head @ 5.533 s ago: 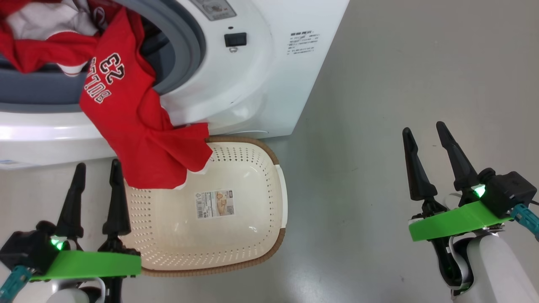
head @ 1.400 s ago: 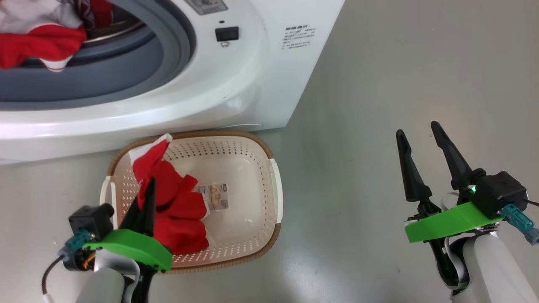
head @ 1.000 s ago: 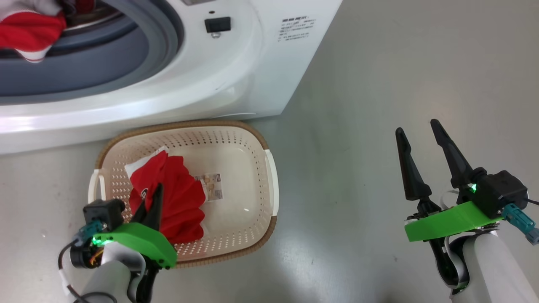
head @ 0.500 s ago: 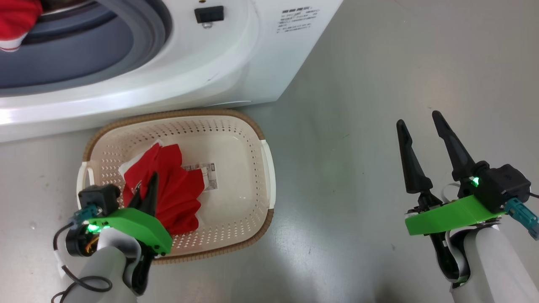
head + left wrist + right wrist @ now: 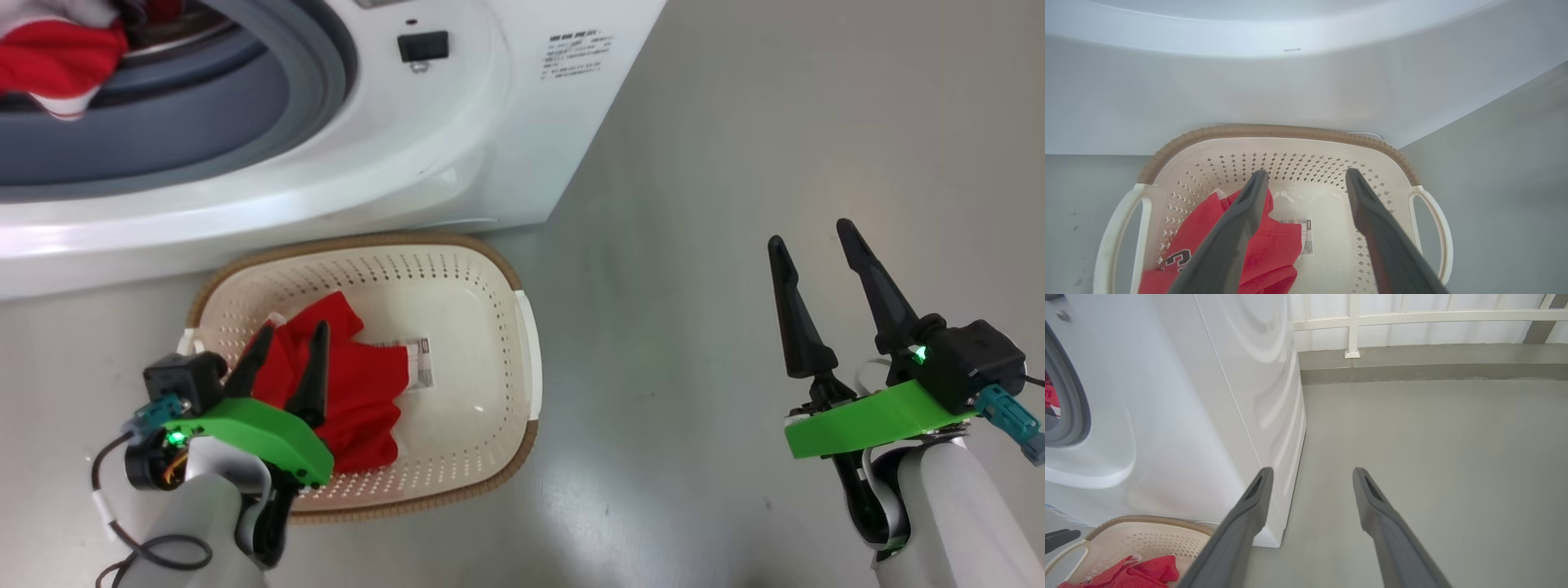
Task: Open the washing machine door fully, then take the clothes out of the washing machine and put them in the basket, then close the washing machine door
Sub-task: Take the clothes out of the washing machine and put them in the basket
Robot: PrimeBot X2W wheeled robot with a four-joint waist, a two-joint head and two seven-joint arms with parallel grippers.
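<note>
Head view: the big white front-loading washing machine (image 5: 490, 122) spans 10 to 12 o'clock, a grey rubber ring (image 5: 314, 82) round its open mouth, w/ a bunch of red-and-white cloth (image 5: 57, 61) lying in the drum at 11 o'clock. Just in front of the machine, on the grey floor (image 5: 735, 163), sits the small cream-white perforated plastic basket w/ brown woven-look rim (image 5: 359, 242), approx 7 o'clock from centre. Inside it, on its 9 o'clock half, lies the bright red fabric garment (image 5: 363, 400), crumpled and part-covering the paper label (image 5: 423, 371) on the bottom. The left gripper (image 5: 292, 329) hangs over the garment at 8 o'clock, fingers spread wide, nothing clamped btwn them. The right gripper (image 5: 808, 232) is at 4 o'clock, well apart from the basket, over bare floor, fingers wide too, empty. Left wrist view: the left gripper (image 5: 1306, 173) points into the basket (image 5: 1274, 130), jaws wide. The garment (image 5: 1278, 249) is at 7 o'clock under the finger on that side; touching or not, can't tell. The label (image 5: 1306, 239) shows in the gap, the machine's white front (image 5: 1249, 94) spans 12 o'clock, and a white side handle (image 5: 1440, 228) is at 4 o'clock. Right wrist view: the right gripper (image 5: 1312, 470) is wide apart over the floor (image 5: 1433, 457), holding nothing. The machine (image 5: 1208, 396) is at 10 o'clock, the basket (image 5: 1147, 520) w/ the garment (image 5: 1147, 573) at 7 o'clock, and a white railing (image 5: 1351, 322) runs along 12 o'clock.
</note>
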